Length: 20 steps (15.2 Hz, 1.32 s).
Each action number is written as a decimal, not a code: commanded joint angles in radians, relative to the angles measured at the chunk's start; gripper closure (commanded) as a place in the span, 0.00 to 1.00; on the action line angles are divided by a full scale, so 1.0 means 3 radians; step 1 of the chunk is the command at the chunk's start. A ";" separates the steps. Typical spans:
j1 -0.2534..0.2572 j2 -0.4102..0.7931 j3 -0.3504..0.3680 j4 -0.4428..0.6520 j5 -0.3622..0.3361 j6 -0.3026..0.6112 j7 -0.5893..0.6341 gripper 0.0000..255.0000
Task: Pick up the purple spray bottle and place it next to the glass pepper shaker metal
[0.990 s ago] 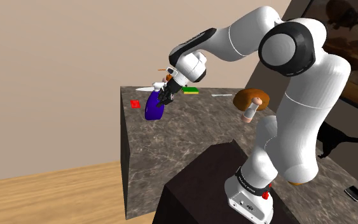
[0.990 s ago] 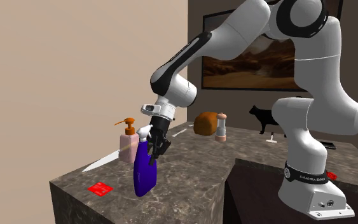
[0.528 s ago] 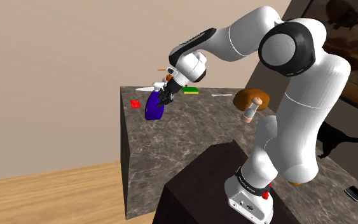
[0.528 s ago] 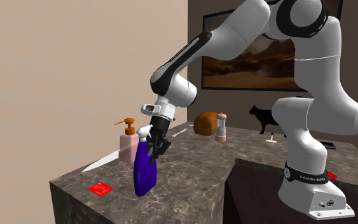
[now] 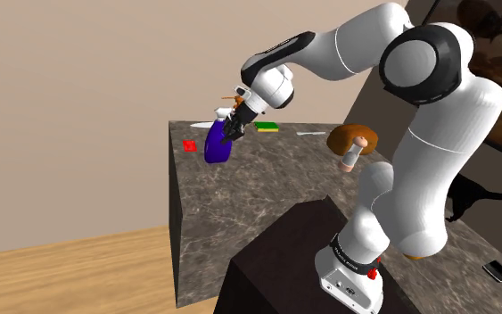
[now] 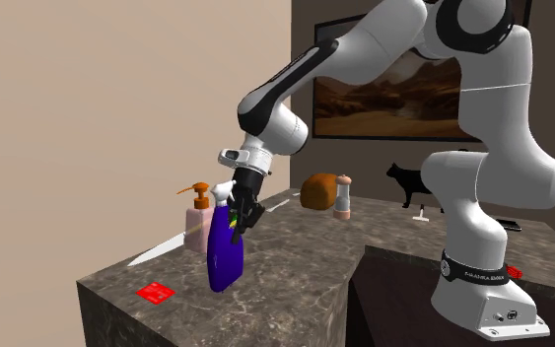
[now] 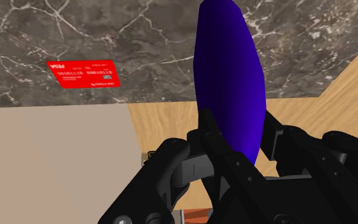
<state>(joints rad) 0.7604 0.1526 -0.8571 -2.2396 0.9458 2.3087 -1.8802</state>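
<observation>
Item: purple spray bottle [image 6: 225, 256], left of centre in the second exterior view, hanging from the gripper [image 6: 238, 219] above the marbled counter [image 6: 305, 266]. It is just in front of a pink pump dispenser [image 6: 200, 222], and a red card [image 6: 155, 292] lies at lower left. Jaws: closed narrowly on the bottle's upper part; in the wrist view the black fingers [image 7: 210, 130] clasp the blue-purple body [image 7: 228, 83] on both sides. Change: compared with half a second ago, the arm's forearm and wrist sit higher in the frame, and the bottle has risen with them; its base now appears clear of the stone, though the gap is slight. Meaning for the task, as a judgement: the pick-up is achieved and the carry has yet to start. Orientation: long axis near upright, the rounded base pointing down at the counter and the spray head up at the jaws. In the shoulder view the bottle [image 5: 217, 145] leans, top toward upper right and base toward lower left. Destination: pepper shaker [image 6: 343, 197], right of centre, touching or just beside a brown loaf [image 6: 316, 190], well apart from the bottle. In the shoulder view the shaker [image 5: 351, 158] sits right of centre, across open counter from the gripper [image 5: 232, 129].
</observation>
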 commanded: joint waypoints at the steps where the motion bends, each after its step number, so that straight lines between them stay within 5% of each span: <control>1: 0.0031 -0.0091 -0.0028 0.0013 -0.0129 -0.0011 0.0118 1.00; 20: 0.0089 -0.0821 -0.0040 0.0237 -0.1177 -0.0272 0.1086 1.00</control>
<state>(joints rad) 0.7878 -0.0902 -0.8704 -2.1789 0.6021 2.2360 -1.5663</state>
